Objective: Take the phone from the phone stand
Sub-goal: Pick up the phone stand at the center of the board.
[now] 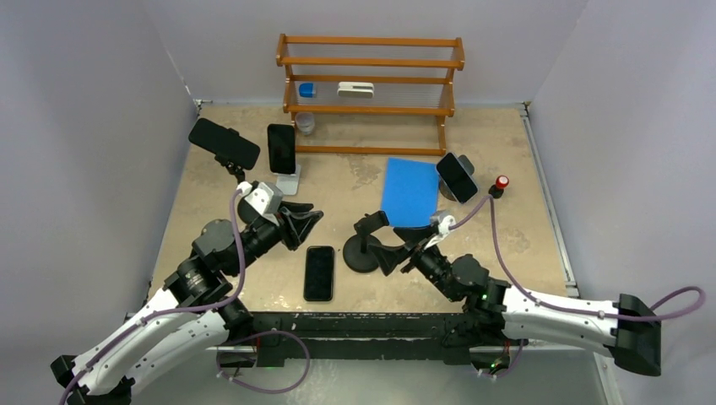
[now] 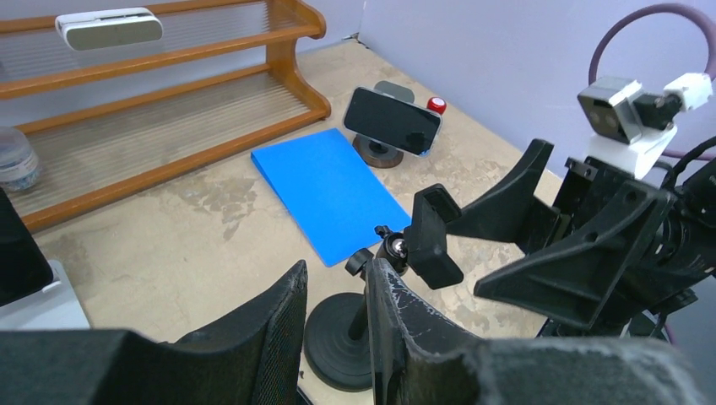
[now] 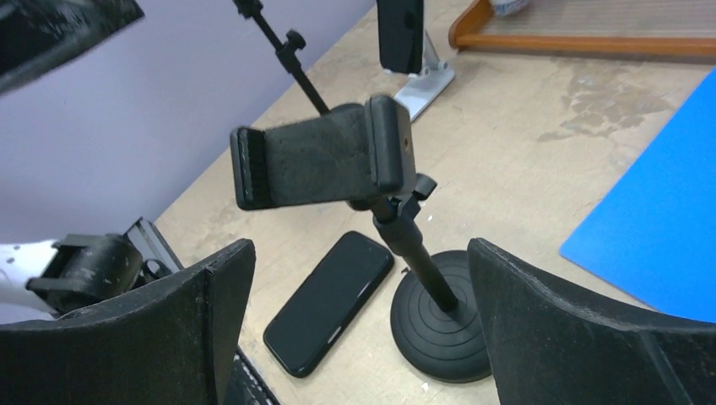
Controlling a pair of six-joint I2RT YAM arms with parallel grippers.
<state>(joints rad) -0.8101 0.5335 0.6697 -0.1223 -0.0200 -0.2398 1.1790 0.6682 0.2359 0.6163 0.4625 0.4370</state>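
**Left gripper (image 1: 306, 226) barely apart and empty; phone lies off the stand**

Left gripper fingers stand only a little apart. Nothing is between them and nothing touches them. This gripper hangs over the table (image 1: 355, 181), a bit farther from the near edge than the phone (image 1: 319, 272).

The phone lies flat on the table with its dark face up. It is between the two arms, just beside the round base of the phone stand (image 1: 361, 253), on the left side of it. Its long axis runs from the near edge toward the wooden rack (image 1: 370, 84), so one short end points roughly at the left gripper. From this gripper the phone lies toward the arm bases and slightly to the right. It is near, and no other thing is in the way.

The right gripper (image 3: 359, 278) has its jaws spread wide, both still to the right of the stand's stem and base. As far as I can see they touch neither, and they hold nothing. The clamp (image 3: 321, 156) on top of the stand is empty. From the right gripper the phone lies beyond the stand, so I judge the left arm to be the better placed one for reaching it.

Because the clamp is empty and the phone rests on the table, I judge the removal as done. Next the right gripper will probably move in and close on the stand's clamp.
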